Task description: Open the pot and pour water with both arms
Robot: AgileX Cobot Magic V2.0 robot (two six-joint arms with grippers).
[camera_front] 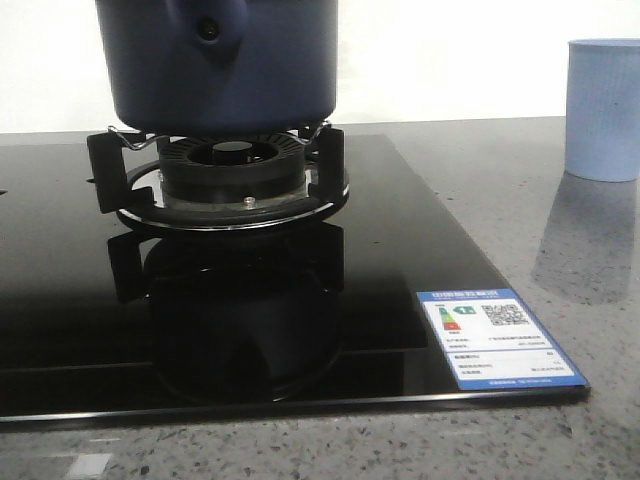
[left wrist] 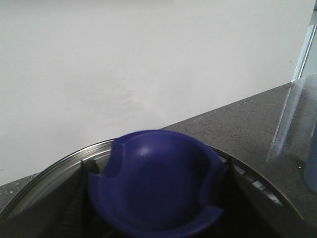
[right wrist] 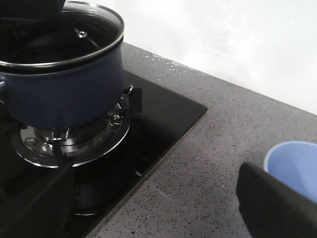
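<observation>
The dark navy pot (camera_front: 220,70) stands on the gas burner (camera_front: 230,170); the front view cuts off its top. From the right wrist view the pot (right wrist: 64,94) wears a glass lid (right wrist: 74,47) with a steel rim, seated as far as I can see. My left gripper (left wrist: 156,198) is shut on the lid's blue knob (left wrist: 153,173), a dark finger on each side, above the lid's rim (left wrist: 49,171). My right gripper (right wrist: 153,208) is open over the grey counter, between the hob's edge and the pale blue cup (right wrist: 294,163), holding nothing.
The black glass hob (camera_front: 400,250) carries an energy label (camera_front: 497,338) at its front right corner. The ribbed pale blue cup (camera_front: 603,110) stands on the speckled counter (camera_front: 560,240) to the right of the hob. A white wall is behind.
</observation>
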